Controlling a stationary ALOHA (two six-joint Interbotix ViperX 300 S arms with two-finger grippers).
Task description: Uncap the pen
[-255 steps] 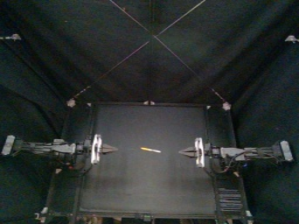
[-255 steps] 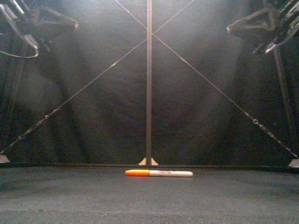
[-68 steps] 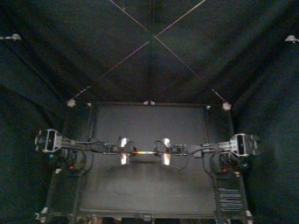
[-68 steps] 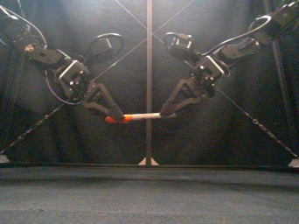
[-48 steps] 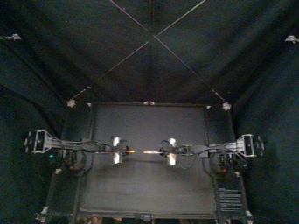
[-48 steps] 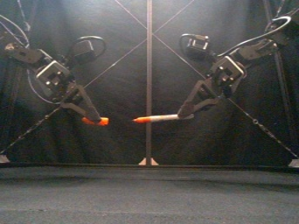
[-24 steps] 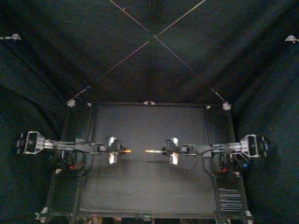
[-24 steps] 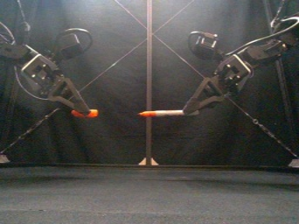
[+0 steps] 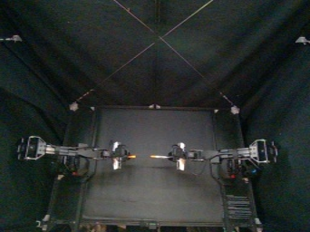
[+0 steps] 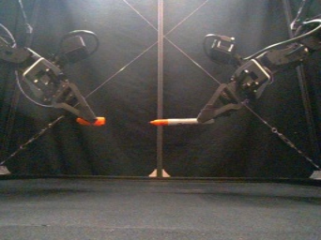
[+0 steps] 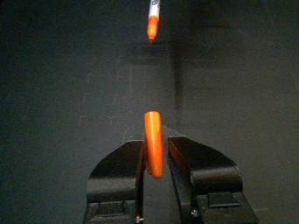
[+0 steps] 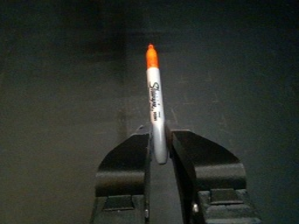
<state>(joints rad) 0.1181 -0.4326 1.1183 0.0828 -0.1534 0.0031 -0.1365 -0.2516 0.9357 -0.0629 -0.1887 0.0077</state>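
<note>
Well above the table (image 10: 160, 208), free space separates orange cap (image 10: 92, 121) and pen (image 10: 175, 121). The left hand (image 10: 78, 116) grips the cap, the right hand (image 10: 204, 116) the pen; both slant inward.

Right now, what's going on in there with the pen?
The orange cap is already off. The left arm's fingers are shut on it, and the right arm's fingers are shut on the pen, its orange tip bare and pointing toward the cap. Both are held above the table, a clear gap between them.
</note>
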